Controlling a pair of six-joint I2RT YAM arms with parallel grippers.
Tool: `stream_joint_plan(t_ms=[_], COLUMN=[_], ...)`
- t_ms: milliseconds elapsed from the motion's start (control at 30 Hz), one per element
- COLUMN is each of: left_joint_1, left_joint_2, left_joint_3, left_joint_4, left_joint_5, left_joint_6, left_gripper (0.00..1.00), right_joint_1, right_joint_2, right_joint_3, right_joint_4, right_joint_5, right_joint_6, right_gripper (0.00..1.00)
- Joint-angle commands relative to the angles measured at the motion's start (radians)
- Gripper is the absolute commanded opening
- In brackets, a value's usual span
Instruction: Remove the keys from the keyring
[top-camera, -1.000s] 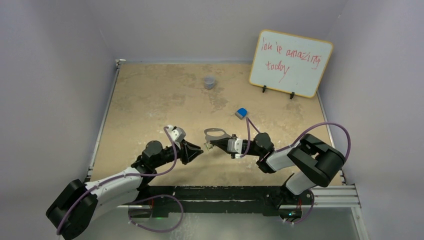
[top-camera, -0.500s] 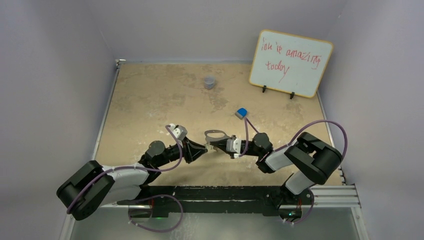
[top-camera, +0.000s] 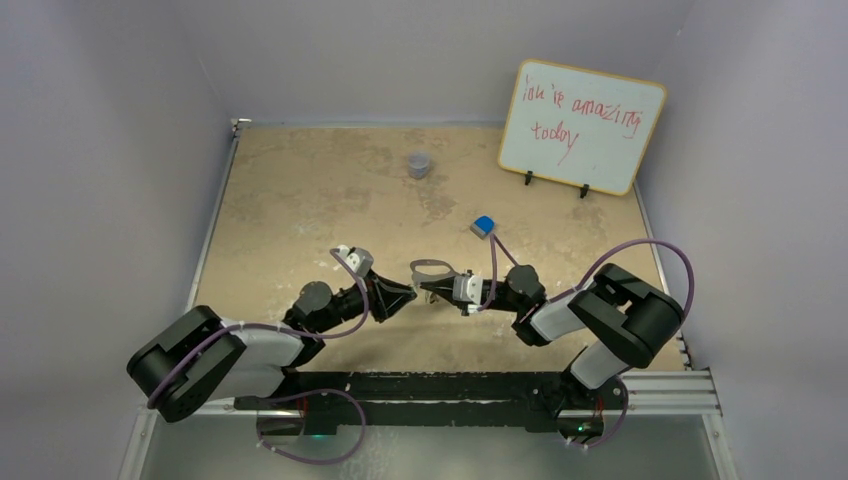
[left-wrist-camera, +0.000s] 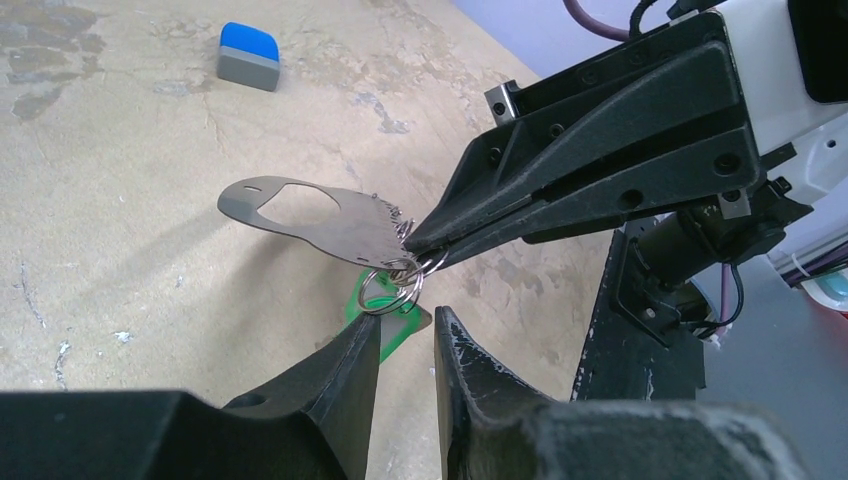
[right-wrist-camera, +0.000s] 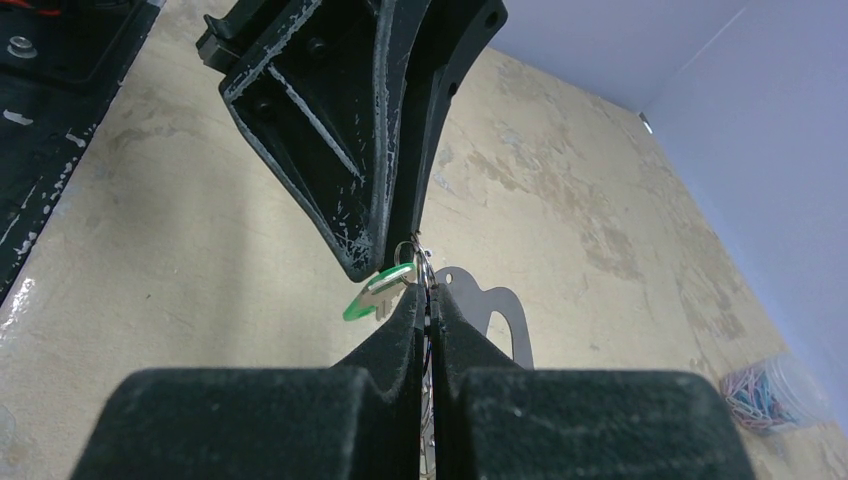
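The keyring (left-wrist-camera: 300, 215), a flat silver plate, hangs level above the table, also in the top view (top-camera: 430, 268). My right gripper (left-wrist-camera: 425, 248) is shut on its near edge, where small wire rings (left-wrist-camera: 395, 285) hang. In the right wrist view the right gripper (right-wrist-camera: 428, 298) pinches the plate edge-on. A green-headed key (left-wrist-camera: 390, 318) dangles from the rings and also shows in the right wrist view (right-wrist-camera: 378, 290). My left gripper (left-wrist-camera: 407, 328) is narrowly open just below the rings, the green key in the gap between its tips. Other keys are hidden.
A small blue block (top-camera: 483, 226) lies beyond the keyring, also in the left wrist view (left-wrist-camera: 248, 55). A small grey cup (top-camera: 419, 164) stands farther back. A whiteboard (top-camera: 583, 125) leans at the back right. The black base rail (top-camera: 450, 385) runs along the near edge.
My left arm has shifted slightly right, keeping its gripper close to the keys under the keyring. The right gripper has held the keyring almost still.
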Motion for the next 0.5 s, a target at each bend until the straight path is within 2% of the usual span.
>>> stream_joint_plan(t_ms=[0,467], left_joint_1=[-0.007,-0.007], left_joint_2=[0.031,0.018], left_joint_3=[0.006,0.014], left_joint_4=[0.108,0.087], left_joint_5=[-0.018,-0.030], left_joint_6=[-0.023,0.006], left_gripper=[0.24,0.28], right_joint_1=[-0.001,-0.001], right_joint_2=[-0.003,-0.006], right_joint_3=[0.013,0.015], right_joint_4=[0.416,0.406], right_joint_5=[-0.010,-0.027], right_joint_6=[0.014,0.029], right_gripper=[0.00,0.00])
